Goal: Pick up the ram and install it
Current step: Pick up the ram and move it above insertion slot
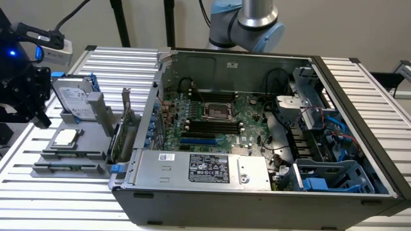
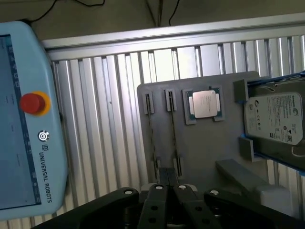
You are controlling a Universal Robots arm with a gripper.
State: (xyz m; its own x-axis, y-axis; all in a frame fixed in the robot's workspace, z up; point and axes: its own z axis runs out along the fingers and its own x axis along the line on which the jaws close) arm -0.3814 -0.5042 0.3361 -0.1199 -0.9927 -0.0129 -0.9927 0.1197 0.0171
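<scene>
Black gripper [image 2: 167,176], fingers pressed together, over the edge of flat grey fixture tray [image 2: 205,148]. In tray: two thin dark ram sticks [image 2: 172,129] edge-up in slots, square silver processor chip [image 2: 205,103] beside them, silver hard drive [image 2: 275,118] further along. Light-blue teach pendant [image 2: 24,124] off-tray.
</scene>
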